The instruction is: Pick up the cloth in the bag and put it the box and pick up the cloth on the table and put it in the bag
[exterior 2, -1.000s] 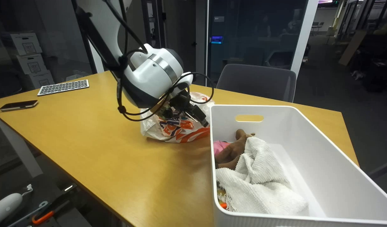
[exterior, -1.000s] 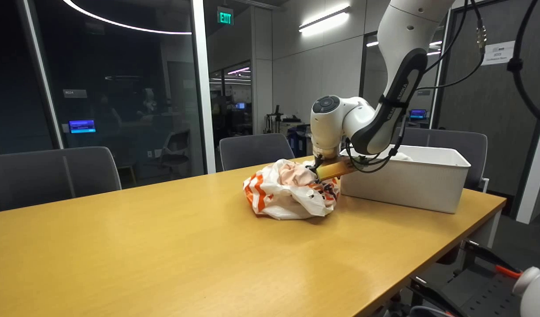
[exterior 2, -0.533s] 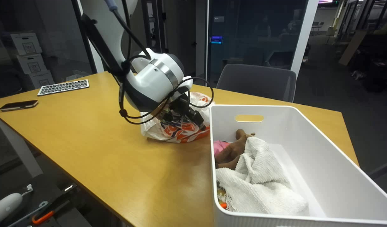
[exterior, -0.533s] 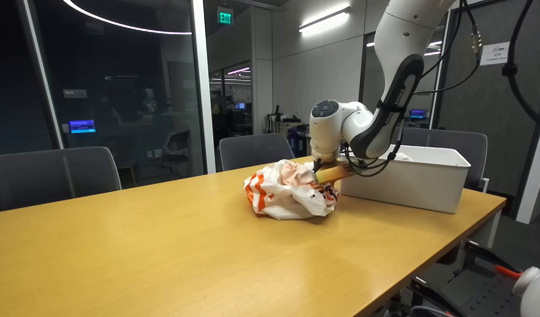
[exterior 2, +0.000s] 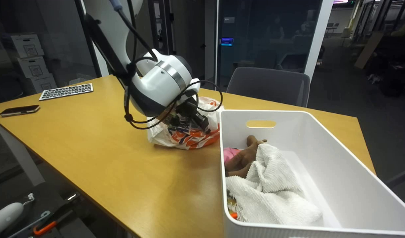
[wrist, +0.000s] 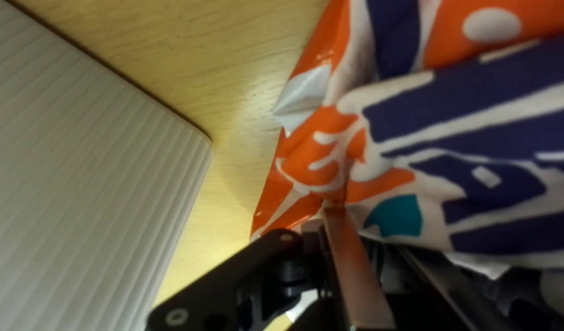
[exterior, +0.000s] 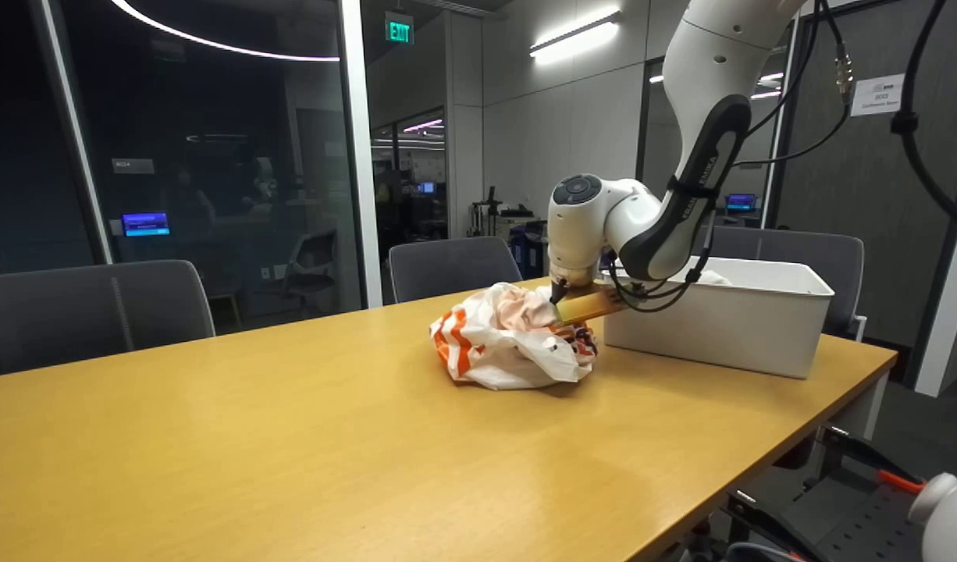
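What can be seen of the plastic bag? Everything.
The plastic bag is thin, white and crinkled, with orange stripes on one side and orange, dark blue and teal print on another. It slumps on the table, apart from the white box; a pale pink bunch shows at its top. The tool is shut at that print, apparently pinching a fold.

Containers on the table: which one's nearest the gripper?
The crinkled plastic bag with orange print: the gripper touches it in the wrist view, while the straight-sided white box stands apart from the gripper.
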